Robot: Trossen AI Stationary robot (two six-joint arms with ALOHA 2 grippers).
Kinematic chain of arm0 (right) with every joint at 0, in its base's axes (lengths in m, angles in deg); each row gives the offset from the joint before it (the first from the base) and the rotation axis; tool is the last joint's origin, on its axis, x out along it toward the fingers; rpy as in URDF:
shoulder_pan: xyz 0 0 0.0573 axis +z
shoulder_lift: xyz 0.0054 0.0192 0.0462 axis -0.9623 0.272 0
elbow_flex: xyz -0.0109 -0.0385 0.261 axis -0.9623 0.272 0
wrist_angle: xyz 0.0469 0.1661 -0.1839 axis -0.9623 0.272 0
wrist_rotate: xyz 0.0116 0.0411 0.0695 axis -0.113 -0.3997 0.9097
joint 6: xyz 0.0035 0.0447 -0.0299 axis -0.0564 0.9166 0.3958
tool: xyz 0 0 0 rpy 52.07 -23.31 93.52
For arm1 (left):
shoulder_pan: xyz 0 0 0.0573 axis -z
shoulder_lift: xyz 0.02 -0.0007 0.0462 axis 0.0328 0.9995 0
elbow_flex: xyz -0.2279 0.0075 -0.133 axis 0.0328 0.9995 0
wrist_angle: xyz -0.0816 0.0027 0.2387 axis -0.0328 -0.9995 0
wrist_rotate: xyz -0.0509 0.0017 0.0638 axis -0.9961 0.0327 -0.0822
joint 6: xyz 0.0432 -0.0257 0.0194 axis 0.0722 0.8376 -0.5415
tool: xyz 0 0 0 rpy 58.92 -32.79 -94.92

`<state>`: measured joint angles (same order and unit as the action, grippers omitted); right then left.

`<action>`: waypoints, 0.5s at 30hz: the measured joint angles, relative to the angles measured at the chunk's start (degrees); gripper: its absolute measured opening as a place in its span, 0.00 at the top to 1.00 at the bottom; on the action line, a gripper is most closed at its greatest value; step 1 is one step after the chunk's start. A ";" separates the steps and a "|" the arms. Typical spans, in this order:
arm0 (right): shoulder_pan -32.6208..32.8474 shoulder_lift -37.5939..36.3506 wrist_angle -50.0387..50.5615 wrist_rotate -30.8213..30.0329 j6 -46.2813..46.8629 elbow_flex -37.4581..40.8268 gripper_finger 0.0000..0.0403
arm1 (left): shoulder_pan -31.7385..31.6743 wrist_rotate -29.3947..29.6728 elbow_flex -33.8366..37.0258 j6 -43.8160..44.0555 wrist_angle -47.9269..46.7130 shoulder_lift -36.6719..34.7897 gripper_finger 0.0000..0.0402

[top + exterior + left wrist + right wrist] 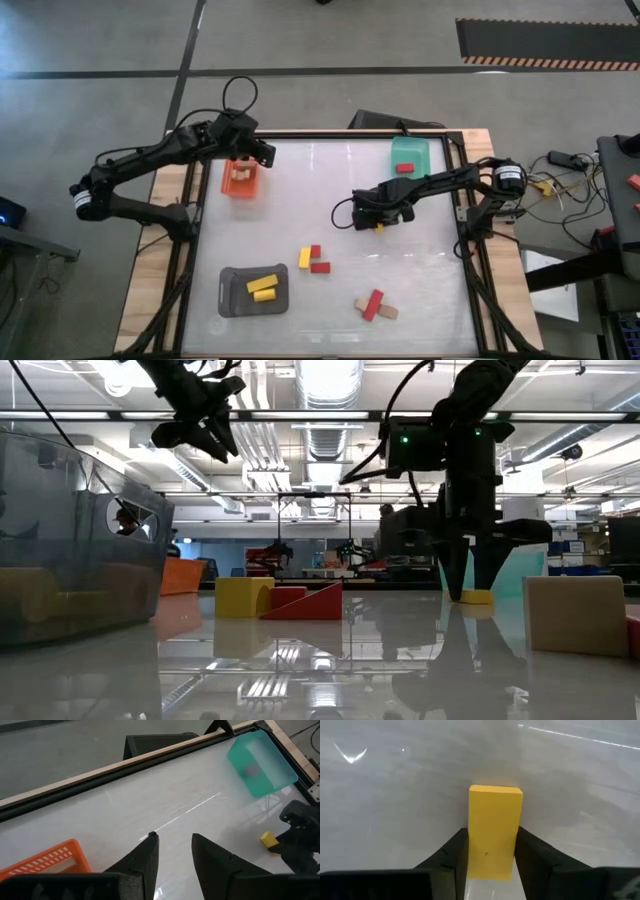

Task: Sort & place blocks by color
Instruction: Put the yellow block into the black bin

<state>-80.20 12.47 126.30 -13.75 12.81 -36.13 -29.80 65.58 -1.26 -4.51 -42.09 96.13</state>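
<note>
Closing on a yellow block (495,831) — right end effector (379,226) sits at counter (420,290) level near mid-counter, fingers straddling the block's sides, looks closed on it. Judging by yellows already in the grey tray (252,292), that's the drop target. Lift straight up before traversing; clear the loose red and yellow blocks (314,259) on the way. Release low over the tray. Left end effector (240,160) hangs over the orange tray (242,183), fingers slightly apart, holding nothing — leave it parked.
</note>
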 joint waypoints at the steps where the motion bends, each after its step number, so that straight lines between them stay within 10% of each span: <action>1: -0.01 -0.04 -0.11 0.45 -0.38 -0.03 0.71 | 0.00 0.00 0.00 0.04 0.01 0.00 0.75; 15: -0.02 -6.31 -14.19 8.22 -15.96 -0.89 0.70 | 2.91 -1.50 -0.15 -0.58 0.04 -0.37 0.75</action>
<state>-80.22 6.16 112.12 -5.53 -3.15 -37.01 -26.89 64.08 -1.41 -5.09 -42.05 95.76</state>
